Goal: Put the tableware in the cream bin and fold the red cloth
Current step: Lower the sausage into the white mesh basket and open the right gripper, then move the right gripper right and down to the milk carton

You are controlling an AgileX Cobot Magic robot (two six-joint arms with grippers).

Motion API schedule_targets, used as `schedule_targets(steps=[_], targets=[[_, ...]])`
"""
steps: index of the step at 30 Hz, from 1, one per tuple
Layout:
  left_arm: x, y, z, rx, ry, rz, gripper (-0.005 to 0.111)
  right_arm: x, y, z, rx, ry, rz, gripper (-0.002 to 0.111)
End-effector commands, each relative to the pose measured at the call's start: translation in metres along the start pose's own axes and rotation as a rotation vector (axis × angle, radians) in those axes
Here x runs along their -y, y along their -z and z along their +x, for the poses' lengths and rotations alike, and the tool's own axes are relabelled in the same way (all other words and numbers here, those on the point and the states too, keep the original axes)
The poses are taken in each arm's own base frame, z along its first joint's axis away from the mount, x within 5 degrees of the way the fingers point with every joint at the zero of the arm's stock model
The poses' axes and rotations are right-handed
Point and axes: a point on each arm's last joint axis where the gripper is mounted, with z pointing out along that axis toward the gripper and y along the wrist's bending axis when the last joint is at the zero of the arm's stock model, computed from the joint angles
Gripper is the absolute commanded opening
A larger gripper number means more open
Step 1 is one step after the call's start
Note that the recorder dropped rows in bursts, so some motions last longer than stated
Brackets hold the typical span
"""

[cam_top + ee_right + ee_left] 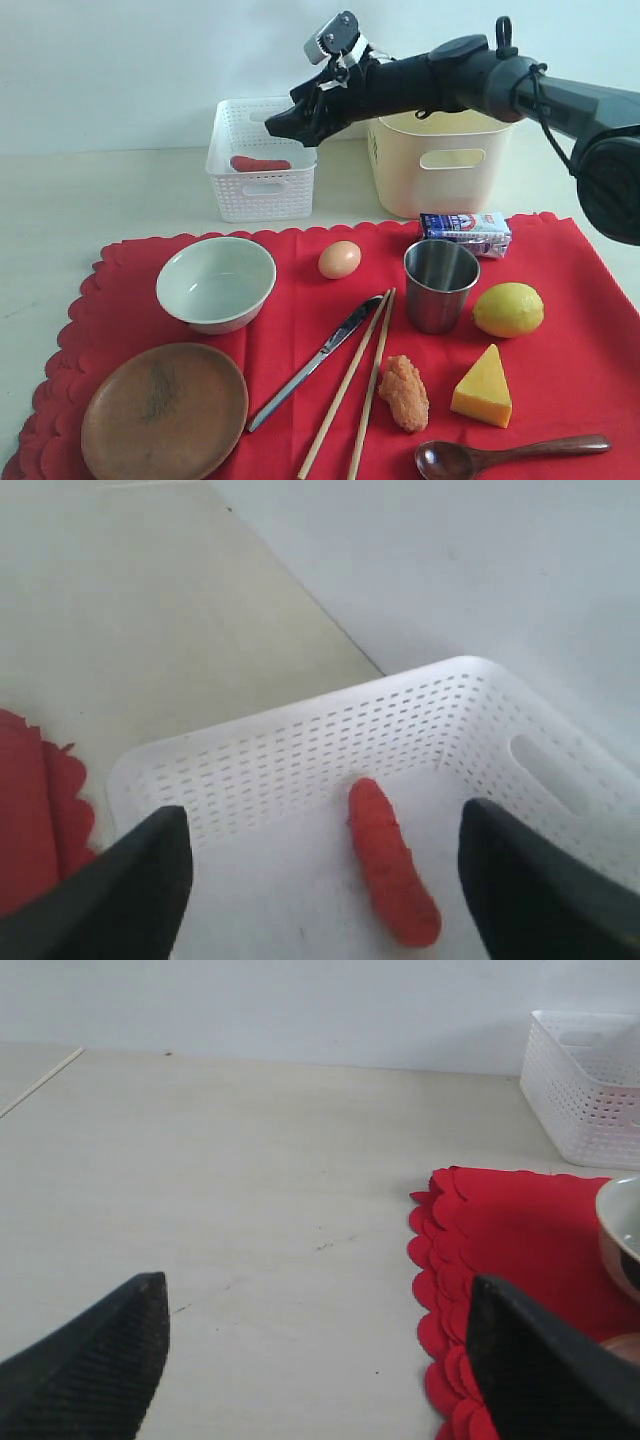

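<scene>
The red cloth (580, 310) lies flat and carries a pale bowl (215, 282), a wooden plate (165, 410), a steel cup (440, 285), a knife (315, 362), chopsticks (360, 395) and a dark spoon (500, 455). Behind it stands the cream bin (440, 165). My right gripper (285, 122) hangs over the white basket, open (325, 880), with a red sausage (392, 865) lying loose on the basket floor below. My left gripper (320, 1360) is open and empty above bare table, beside the cloth's scalloped edge (440, 1260). It does not show in the exterior view.
The white perforated basket (262, 190) stands left of the cream bin. On the cloth also lie an egg (339, 259), a lemon (508, 309), a cheese wedge (483, 388), a fried piece (404, 392) and a small carton (466, 232).
</scene>
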Motion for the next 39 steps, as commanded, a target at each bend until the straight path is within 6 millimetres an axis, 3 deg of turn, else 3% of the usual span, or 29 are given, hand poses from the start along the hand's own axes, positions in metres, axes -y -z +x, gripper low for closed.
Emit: schedule_targets(steps=[1,10,17,22,25,26,32,35,37,39], targets=[[0.0,0.0,0.0,0.013,-0.001,0.007,0.078,0.0,0.019,-0.017,-0.123,0.067,0.0,0.072],[0.0,0.0,0.0,0.013,-0.001,0.007,0.078,-0.007,0.039,-0.031,-0.27,0.093,-0.037,0.07],[0.0,0.0,0.0,0.013,-0.001,0.007,0.078,-0.013,0.063,-0.066,-0.26,0.01,-0.004,0.062],[0.0,0.0,0.0,0.013,-0.001,0.007,0.078,-0.012,0.097,-0.089,-0.366,-0.072,0.115,0.034],[0.0,0.0,0.0,0.013,-0.001,0.007,0.078,-0.012,0.125,-0.1,-0.435,-0.154,0.183,0.013],[0.0,0.0,0.0,0.013,-0.001,0.007,0.078,-0.012,0.142,-0.105,-0.466,-0.213,0.21,0.002],[0.0,0.0,0.0,0.013,-0.001,0.007,0.078,-0.015,0.195,-0.116,-0.489,-0.417,0.302,0.0],[0.0,0.0,0.0,0.013,-0.001,0.007,0.078,-0.034,0.211,-0.112,-0.555,-0.417,0.312,0.0],[0.0,0.0,0.0,0.013,-0.001,0.007,0.078,-0.06,0.23,-0.098,-0.623,-0.415,0.346,0.0],[0.0,0.0,0.0,0.013,-0.001,0.007,0.078,-0.07,0.236,-0.087,-0.652,-0.417,0.373,0.0]])
